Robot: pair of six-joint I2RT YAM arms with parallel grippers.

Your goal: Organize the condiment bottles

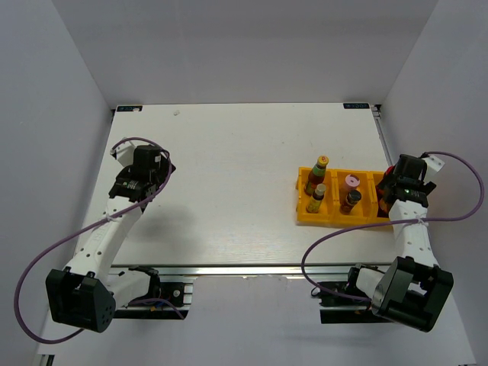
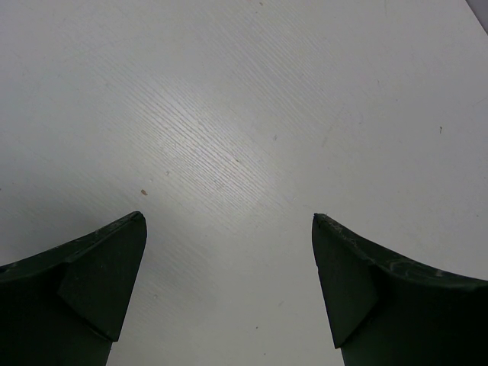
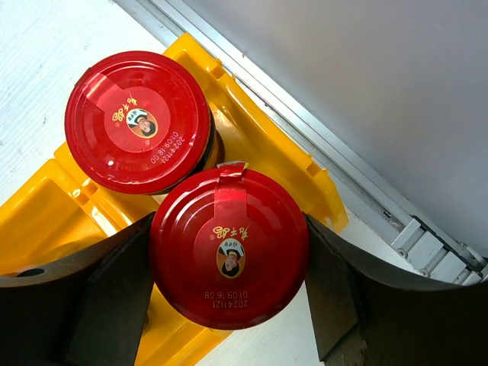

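Observation:
In the right wrist view my right gripper point(image 3: 229, 259) is opening around a stout jar with a red cap point(image 3: 229, 248), one finger on each side of the cap. This jar sits over the near right corner of the yellow tray point(image 3: 259, 145), touching a second red-capped jar point(image 3: 137, 120) in the same end compartment. From above, the tray point(image 1: 335, 219) also holds a slim yellow-capped bottle, a slim pale-capped one, a pink-capped bottle point(image 1: 351, 181) and a small black-capped one point(image 1: 355, 196). My left gripper point(image 2: 229, 221) stands open over bare table at the far left point(image 1: 156, 162).
The table's metal edge rail point(image 3: 366, 183) and the grey side wall point(image 1: 427, 114) run close behind the tray's right end. A purple cable point(image 1: 457, 213) loops off the right arm, and another point(image 1: 46, 259) off the left arm.

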